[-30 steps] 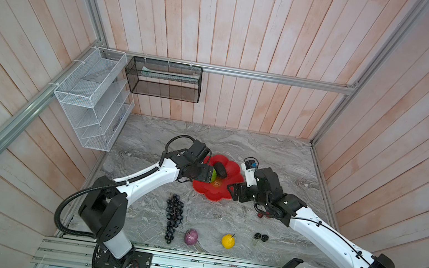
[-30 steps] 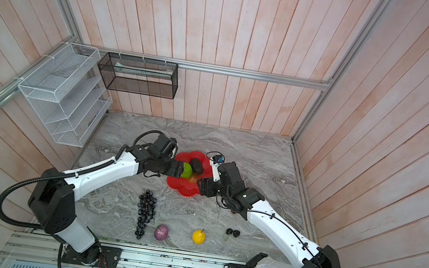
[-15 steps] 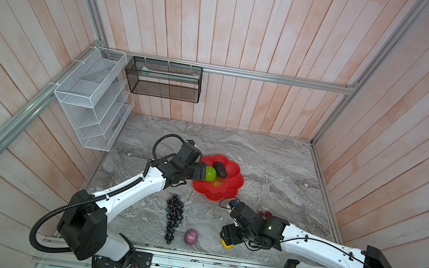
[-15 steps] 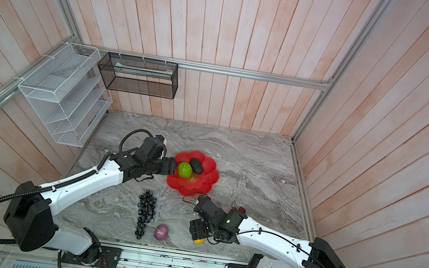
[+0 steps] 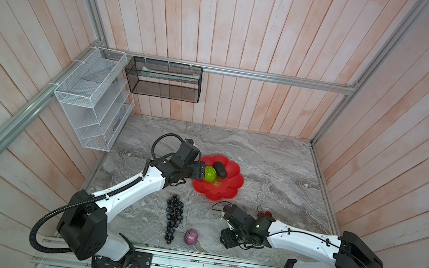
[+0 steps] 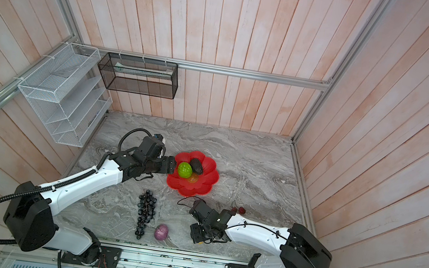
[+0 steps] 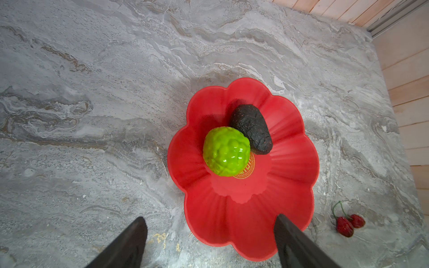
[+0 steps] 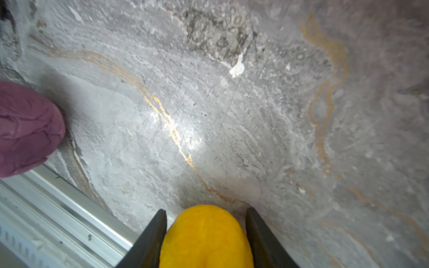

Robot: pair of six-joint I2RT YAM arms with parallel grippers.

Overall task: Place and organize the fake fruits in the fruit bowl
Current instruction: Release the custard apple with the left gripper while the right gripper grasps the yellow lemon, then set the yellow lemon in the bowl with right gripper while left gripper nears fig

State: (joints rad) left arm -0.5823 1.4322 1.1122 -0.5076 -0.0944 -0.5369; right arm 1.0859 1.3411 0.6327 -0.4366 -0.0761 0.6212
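The fruit bowl [image 5: 228, 193] stands mid-table, with the left gripper [image 7: 210, 218] spread above its rim. The grape bunch [image 5: 173, 218] lies in front of it. Inside the bowl, the green ball [image 5: 210, 174] touches the black oval [image 5: 220, 169]. Near the purple fruit [image 5: 191, 236], the right gripper [image 8: 206, 209] pinches the yellow fruit [image 8: 205, 239].

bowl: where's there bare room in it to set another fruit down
Bare: the bowl's half from the gold emblem out to the rim nearest the red cherries. Crowded: the opposite side, where the green ball and black oval sit together.
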